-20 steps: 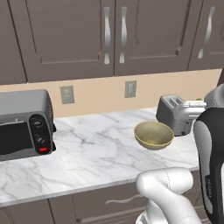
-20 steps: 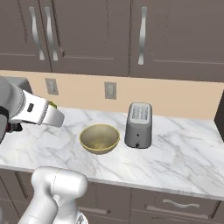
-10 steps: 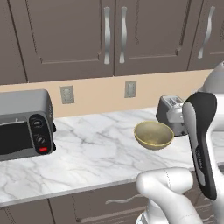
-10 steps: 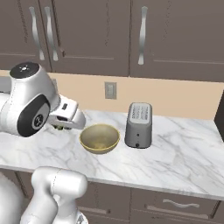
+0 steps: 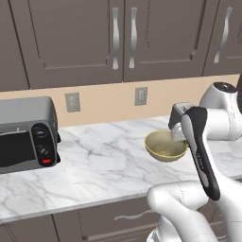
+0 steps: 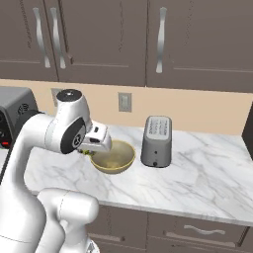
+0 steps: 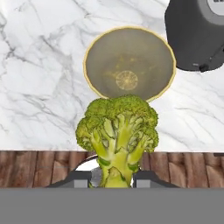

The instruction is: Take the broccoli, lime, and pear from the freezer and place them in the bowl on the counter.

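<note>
We carry the broccoli pinched tight in our jaws; next, advance toward the bowl at 12 o'clock, then release.

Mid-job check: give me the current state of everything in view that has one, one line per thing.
broccoli: held by its stalk, hanging short of the bowl.
gripper: jaws shut on the broccoli.
bowl: upright on the counter, empty, no broccoli yet.
counter: bears the bowl, toaster and toaster oven.
toaster: upright, right beside the bowl.
toaster oven: door shut.
wall cabinets: doors shut.
</note>
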Controlling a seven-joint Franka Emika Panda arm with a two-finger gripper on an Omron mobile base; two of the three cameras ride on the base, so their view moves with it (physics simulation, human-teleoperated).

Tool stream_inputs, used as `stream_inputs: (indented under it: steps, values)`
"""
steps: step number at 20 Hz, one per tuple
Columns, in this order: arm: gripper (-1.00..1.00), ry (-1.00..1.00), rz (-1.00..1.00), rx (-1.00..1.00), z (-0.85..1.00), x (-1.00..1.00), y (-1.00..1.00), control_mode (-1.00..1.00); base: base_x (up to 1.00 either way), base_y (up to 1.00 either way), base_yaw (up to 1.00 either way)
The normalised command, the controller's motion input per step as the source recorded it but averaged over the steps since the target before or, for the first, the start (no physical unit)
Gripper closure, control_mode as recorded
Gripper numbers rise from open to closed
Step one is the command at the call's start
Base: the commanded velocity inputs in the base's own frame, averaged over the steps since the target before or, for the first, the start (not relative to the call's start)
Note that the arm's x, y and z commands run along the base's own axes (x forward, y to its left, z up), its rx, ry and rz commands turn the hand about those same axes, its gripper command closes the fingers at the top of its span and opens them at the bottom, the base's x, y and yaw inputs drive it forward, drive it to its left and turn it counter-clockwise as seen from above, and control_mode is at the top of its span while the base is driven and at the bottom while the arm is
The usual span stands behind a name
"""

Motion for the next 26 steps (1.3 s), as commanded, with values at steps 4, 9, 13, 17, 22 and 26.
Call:
stream_inputs:
  steps: [4, 9, 13, 17, 22, 26]
  values:
    - [1.00, 0.08, 0.03, 0.00, -0.56, 0.73, 0.03, -1.00, 0.00, 0.00, 0.00]
    - [1.00, 0.07, 0.03, 0.00, -0.48, 0.69, 0.04, -1.00, 0.00, 0.00, 0.00]
    - [1.00, 0.02, 0.05, 0.00, -0.71, 0.64, 0.00, -1.00, 0.00, 0.00, 0.00]
    - [1.00, 0.00, 0.05, 0.00, -0.67, 0.64, -0.02, -1.00, 0.00, 0.00, 0.00]
    - [1.00, 0.00, 0.05, 0.02, -0.49, 0.42, -0.21, -1.00, 0.00, 0.00, 0.00]
    - [1.00, 0.00, 0.03, 0.00, -0.28, 0.03, -0.15, -1.00, 0.00, 0.00, 0.00]
